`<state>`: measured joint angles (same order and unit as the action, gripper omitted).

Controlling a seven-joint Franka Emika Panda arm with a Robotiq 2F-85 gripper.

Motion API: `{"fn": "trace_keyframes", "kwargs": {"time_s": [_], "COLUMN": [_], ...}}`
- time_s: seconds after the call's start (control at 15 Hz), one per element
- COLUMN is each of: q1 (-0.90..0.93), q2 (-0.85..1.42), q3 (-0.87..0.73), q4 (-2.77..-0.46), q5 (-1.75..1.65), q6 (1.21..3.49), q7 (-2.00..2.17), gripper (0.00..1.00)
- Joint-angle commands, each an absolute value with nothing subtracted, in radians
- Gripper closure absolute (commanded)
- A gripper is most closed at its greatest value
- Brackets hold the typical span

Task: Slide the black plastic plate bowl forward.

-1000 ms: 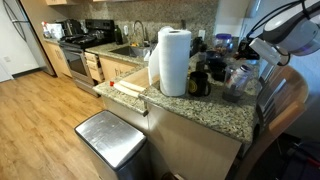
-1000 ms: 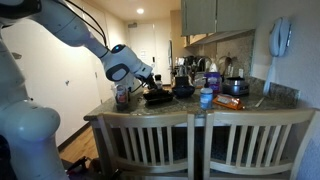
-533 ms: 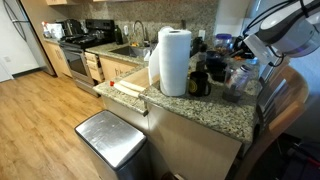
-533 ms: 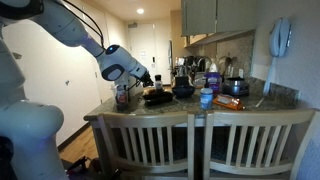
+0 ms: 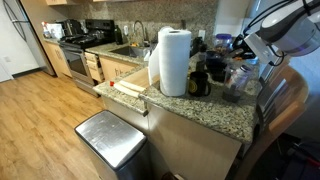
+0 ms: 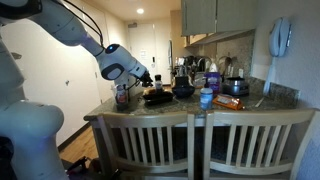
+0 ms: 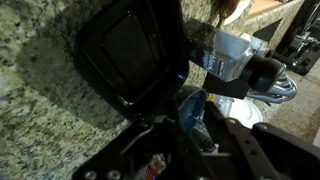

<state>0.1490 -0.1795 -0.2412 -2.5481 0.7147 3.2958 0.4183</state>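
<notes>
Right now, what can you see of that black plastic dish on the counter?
The black plastic plate bowl is low and wide, with rounded corners, a glossy raised rim and a flat, empty floor. It sits level on the speckled granite counter. The gripper hangs close beside it; they are not touching.

Granite ctr [image 5: 200, 108], wood flr [image 5: 40, 110], SS bin [image 5: 110, 138], 2 chairs [image 6: 145, 119]

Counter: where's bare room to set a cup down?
Bare granite runs along the counter edge in front of the paper towel roll and black mug. In the wrist view, granite beside the black plastic plate bowl is bare. Behind the mug it's crowded.
</notes>
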Motion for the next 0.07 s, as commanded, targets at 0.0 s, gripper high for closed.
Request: {"fn": "trace_keyframes", "kwargs": {"time_s": [0.0], "q1": [0.149], "q2": [-0.179], "q3": [-0.241], "q4": [-2.548], "q5": [0.715], "q6": [3.296], "q7": [0.418], "gripper": [0.66]}}
